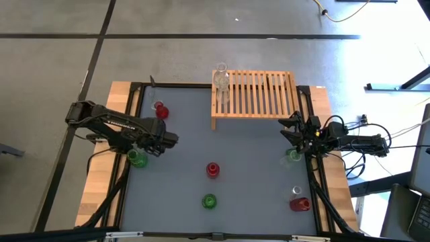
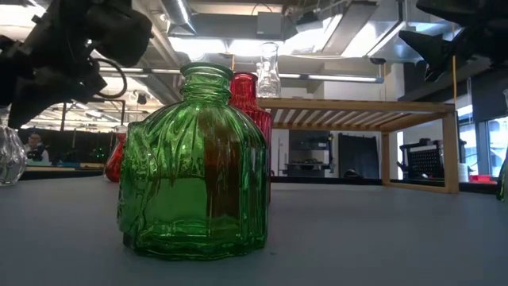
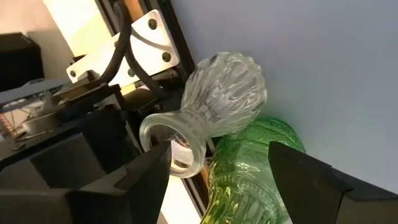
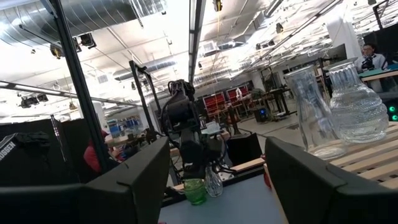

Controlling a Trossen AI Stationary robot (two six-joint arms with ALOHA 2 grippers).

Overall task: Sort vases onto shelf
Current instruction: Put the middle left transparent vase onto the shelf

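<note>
My left gripper (image 3: 219, 155) is open above a clear vase (image 3: 221, 93) and a green vase (image 3: 249, 171) that stand side by side at the table's left edge (image 1: 138, 158). It touches neither, as far as I can see. My right gripper (image 4: 217, 149) is open and raised near the shelf's right end (image 1: 290, 128), pointing toward the table's left. The light-wood slatted shelf (image 1: 259, 94) stands at the far edge, with two clear vases (image 1: 221, 82) upright on its left end. Other red, green and clear vases stand about the grey table.
A red vase (image 1: 161, 111) stands far left, a red one (image 1: 212, 169) and a green one (image 1: 209, 200) in the middle near side. A red one (image 1: 300, 204) stands at the near right, a greenish one (image 1: 293, 156) below my right gripper. A black frame (image 1: 138, 87) rims the table.
</note>
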